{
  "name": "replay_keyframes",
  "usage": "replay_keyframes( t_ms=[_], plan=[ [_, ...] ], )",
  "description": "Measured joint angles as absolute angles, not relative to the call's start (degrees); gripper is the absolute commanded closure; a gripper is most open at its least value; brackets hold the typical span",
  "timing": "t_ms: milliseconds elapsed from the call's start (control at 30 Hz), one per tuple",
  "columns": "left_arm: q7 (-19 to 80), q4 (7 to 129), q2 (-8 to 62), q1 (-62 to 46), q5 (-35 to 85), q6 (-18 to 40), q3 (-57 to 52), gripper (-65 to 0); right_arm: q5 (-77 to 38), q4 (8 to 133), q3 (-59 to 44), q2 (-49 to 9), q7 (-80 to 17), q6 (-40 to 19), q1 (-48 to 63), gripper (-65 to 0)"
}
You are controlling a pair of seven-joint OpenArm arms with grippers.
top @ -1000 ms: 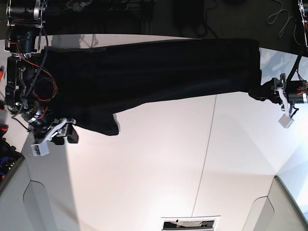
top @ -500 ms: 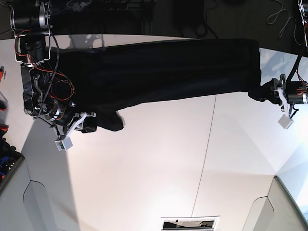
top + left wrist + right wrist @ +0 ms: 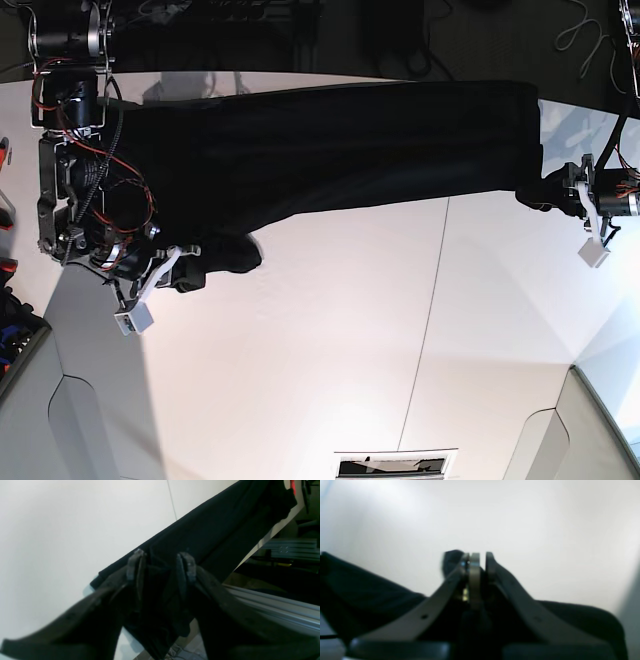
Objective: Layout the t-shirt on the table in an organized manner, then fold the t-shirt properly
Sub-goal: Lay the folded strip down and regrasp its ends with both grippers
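The black t-shirt (image 3: 330,150) lies stretched in a long band across the far side of the white table (image 3: 330,350). At the band's right end my left gripper (image 3: 542,195) stands part open and empty. In the left wrist view its fingers (image 3: 136,565) stand apart with bunched black t-shirt (image 3: 212,530) beyond them, left gripper (image 3: 160,563). My right gripper (image 3: 198,270) sits at the shirt's lower left corner. In the right wrist view the right gripper (image 3: 480,560) is shut, with a fold of t-shirt (image 3: 357,587) at its tips over the table (image 3: 520,517). No print shows.
A thin dark seam (image 3: 430,320) crosses the table. The shirt lies along the table's far edge, with dark floor and cables beyond. A dark bin (image 3: 15,345) is at the left edge and a small plate (image 3: 395,465) at the front. A metal rail (image 3: 275,605) runs below the table's edge.
My right gripper has moved right onto the shirt's lower left corner and shut there, bunching that corner. The left arm and its empty gripper have not changed.
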State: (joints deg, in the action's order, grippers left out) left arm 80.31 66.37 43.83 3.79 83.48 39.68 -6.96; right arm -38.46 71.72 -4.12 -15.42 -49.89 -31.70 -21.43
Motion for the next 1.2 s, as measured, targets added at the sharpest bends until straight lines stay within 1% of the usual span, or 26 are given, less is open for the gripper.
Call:
replay_keyframes(
  t_ms=[33, 167, 400, 533, 633, 767, 800, 867, 900, 933, 967, 1200],
  plan=[
    [80.31, 66.37, 43.83, 3.79, 83.48, 39.68, -6.96, -24.1, -39.64, 73.19, -5.50, -15.40, -51.35, -31.73, -21.04, 0.0],
    [80.31, 66.37, 43.83, 3.79, 83.50, 39.68, -6.96, -24.1, -40.88, 80.77, -10.59, -15.86, -51.31, -31.92, -16.62, 0.0],
    [80.34, 66.37, 43.83, 3.77, 83.48, 39.68, -6.96, -24.1, -41.82, 91.09, -15.53, -15.46, -52.88, -31.83, -1.54, 0.0],
    [80.34, 66.37, 43.83, 3.79, 83.48, 39.68, -6.96, -24.1, -42.63, 97.95, -18.26, -15.49, -52.36, -32.01, 4.91, 0.0],
    [80.31, 66.37, 43.83, 3.79, 83.48, 39.70, -6.96, -24.1, -42.48, 100.84, -19.77, -15.57, -52.36, -31.99, 7.94, 0.0],
    [80.36, 66.37, 43.86, 3.79, 83.48, 39.68, -6.96, -24.1, -41.30, 101.36, -19.84, -15.53, -52.36, -31.97, 9.37, 0.0],
    [80.42, 66.37, 44.01, 3.79, 83.48, 39.68, -6.96, -24.7, -41.25, 101.36, -19.84, -15.53, -52.36, -31.97, 9.41, -7.5],
    [80.58, 66.37, 44.40, 3.79, 83.48, 39.68, -7.33, -30.6, -40.03, 101.34, -19.84, -15.55, -52.36, -31.97, 9.56, -27.8],
    [80.58, 66.37, 44.49, 3.79, 83.46, 39.68, -8.16, -33.3, -40.03, 101.36, -19.84, -15.55, -52.31, -31.97, 9.56, -36.1],
    [80.58, 66.37, 44.64, 3.73, 83.48, 39.68, -9.15, -34.8, -39.97, 101.36, -19.84, -15.55, -51.79, -31.97, 9.54, -41.9],
    [80.53, 66.37, 44.93, 3.77, 83.48, 39.68, -10.17, -35.1, -39.81, 101.36, -19.84, -15.55, -51.05, -31.94, 9.54, -44.9],
    [80.60, 66.37, 47.03, 3.31, 83.57, 39.68, -17.15, -35.0, -39.18, 103.96, -20.10, -15.14, -50.15, -31.73, 9.52, -44.5]
  ],
)
